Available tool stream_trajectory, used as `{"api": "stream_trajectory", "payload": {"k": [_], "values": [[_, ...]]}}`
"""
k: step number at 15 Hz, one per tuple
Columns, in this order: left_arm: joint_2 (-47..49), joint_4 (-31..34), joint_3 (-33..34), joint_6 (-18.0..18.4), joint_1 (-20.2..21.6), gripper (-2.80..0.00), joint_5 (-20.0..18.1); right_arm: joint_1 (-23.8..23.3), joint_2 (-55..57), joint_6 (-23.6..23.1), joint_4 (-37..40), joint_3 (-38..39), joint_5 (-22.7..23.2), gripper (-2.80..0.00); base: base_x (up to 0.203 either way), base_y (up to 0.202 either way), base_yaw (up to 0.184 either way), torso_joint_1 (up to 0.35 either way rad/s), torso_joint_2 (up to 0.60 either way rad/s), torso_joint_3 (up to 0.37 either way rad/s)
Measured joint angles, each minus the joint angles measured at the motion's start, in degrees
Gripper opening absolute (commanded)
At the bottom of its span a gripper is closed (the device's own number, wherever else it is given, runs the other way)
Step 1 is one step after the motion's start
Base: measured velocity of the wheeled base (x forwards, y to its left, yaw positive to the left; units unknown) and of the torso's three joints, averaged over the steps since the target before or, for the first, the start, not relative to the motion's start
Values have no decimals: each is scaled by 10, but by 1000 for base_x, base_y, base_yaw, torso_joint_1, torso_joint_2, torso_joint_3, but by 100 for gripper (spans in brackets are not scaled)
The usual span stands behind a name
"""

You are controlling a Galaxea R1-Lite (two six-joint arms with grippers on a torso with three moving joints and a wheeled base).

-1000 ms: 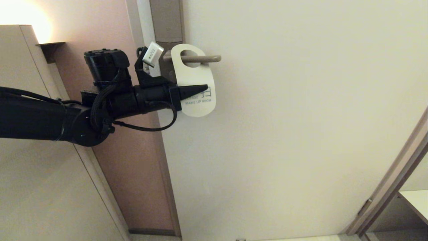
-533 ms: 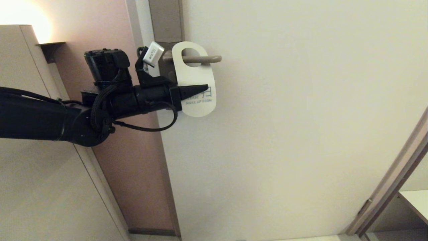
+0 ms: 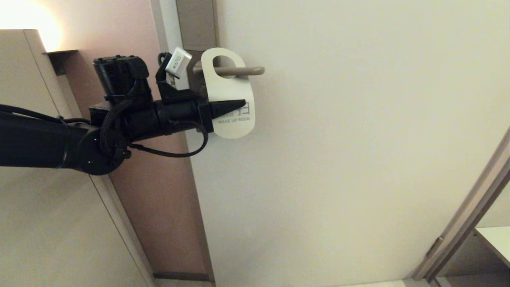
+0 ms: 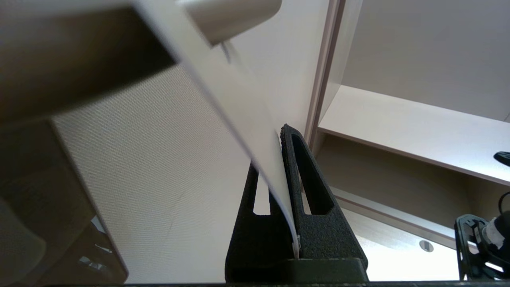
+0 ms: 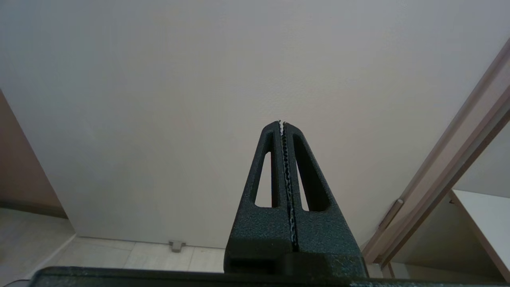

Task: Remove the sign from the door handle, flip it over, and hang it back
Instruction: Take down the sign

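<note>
Sign: your sign [image 3: 229,93] sits in the upper middle of the head view, white "MAKE UP ROOM" face toward you, its oval hole around the door handle [image 3: 239,71].
Left gripper: the left gripper [image 3: 238,105] reaches in from the left of the frame, fingers clamped on the sign's lower half; the left wrist view shows the card pinched between them.
Change: over the last second the sign has risen a little and slid left along the handle, toward the plate, with the arm.
Meaning: you appear to be seating the sign, so the re-hang looks nearly done; letting go is likely next.
Right gripper: the right gripper [image 5: 282,123] is parked facing the door [image 5: 199,79], fingers closed on nothing.
</note>
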Motion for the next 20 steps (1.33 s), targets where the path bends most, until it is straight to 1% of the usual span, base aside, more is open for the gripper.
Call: {"api": "stream_trajectory", "payload": {"k": [7, 12, 16, 20], "values": [[-45, 13, 47, 1, 0, -280, 0, 0, 0, 0, 0, 0, 0, -280, 0, 0, 0, 0, 0, 0], [-50, 13, 59, 5, 6, -280, 6, 0, 0, 0, 0, 0, 0, -280, 0, 0, 0, 0, 0, 0], [-50, 12, 60, 6, 26, -280, 6, 0, 0, 0, 0, 0, 0, -280, 0, 0, 0, 0, 0, 0], [-50, 12, 60, 17, 47, -280, 6, 0, 0, 0, 0, 0, 0, -280, 0, 0, 0, 0, 0, 0]]}}
